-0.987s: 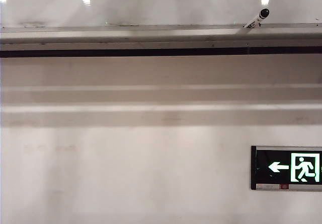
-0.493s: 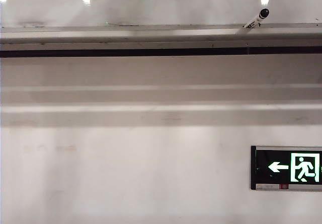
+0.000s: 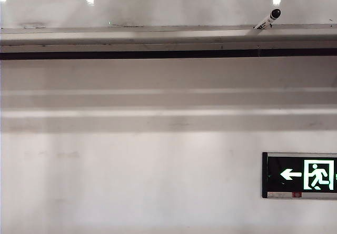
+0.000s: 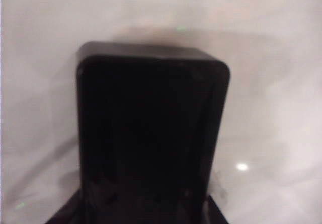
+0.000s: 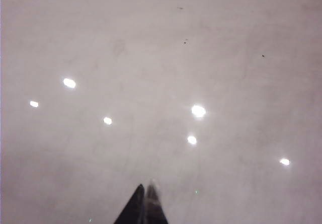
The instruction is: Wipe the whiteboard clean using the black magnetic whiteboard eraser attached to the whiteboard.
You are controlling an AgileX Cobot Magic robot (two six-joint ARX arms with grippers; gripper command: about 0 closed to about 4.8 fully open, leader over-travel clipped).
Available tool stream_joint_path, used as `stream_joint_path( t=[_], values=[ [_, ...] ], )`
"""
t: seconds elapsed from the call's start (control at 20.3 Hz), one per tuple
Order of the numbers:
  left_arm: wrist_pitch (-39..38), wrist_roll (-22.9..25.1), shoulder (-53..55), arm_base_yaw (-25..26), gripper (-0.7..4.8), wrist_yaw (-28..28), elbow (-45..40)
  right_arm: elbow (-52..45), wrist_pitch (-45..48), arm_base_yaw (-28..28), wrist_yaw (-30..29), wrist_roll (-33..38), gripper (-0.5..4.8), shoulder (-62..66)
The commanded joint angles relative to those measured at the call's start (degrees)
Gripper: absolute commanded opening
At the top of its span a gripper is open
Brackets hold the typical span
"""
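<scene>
The black eraser (image 4: 151, 123) fills the middle of the left wrist view, a rounded block lying against the glossy whiteboard (image 4: 271, 83). My left gripper (image 4: 143, 211) is shut on the eraser, its dark fingers (image 4: 68, 215) showing only at the block's lower corners. In the right wrist view my right gripper (image 5: 146, 190) is shut with nothing in it, tips together just off the whiteboard (image 5: 161, 58), which reflects several lights. In the exterior view the whiteboard (image 3: 168, 2) is a strip at the top above its silver ledge (image 3: 168, 37). Neither gripper appears there.
A marker with a black cap (image 3: 267, 19) rests on the ledge at the right. Below the ledge is a matte off-white wall (image 3: 131, 176) with a green exit sign (image 3: 300, 175) at the lower right. A few dark specks (image 5: 185, 42) mark the board.
</scene>
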Motion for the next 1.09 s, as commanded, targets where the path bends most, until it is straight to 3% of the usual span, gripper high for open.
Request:
stream_joint_path(
  t=[0.05,0.39,0.89,1.09],
  values=[
    [1.2,-1.88,-1.09,4.33,-0.06,-6.49,0.15,0.17,0.83,0.09,-0.07,0.22,-0.01,-0.22],
    [-1.75,-2.49,-4.76,10.25,-0.06,-6.21,0.15,0.17,1.9,0.07,-0.04,0.22,-0.01,-0.11],
    [-3.23,-2.62,-7.78,23.15,-0.06,-4.87,0.15,0.17,2.56,0.07,-0.07,0.24,-0.01,-0.09],
    [-6.47,-6.99,-7.19,24.68,-0.06,9.97,0.07,0.17,3.17,0.09,-0.07,0.24,-0.01,0.0]
  ],
)
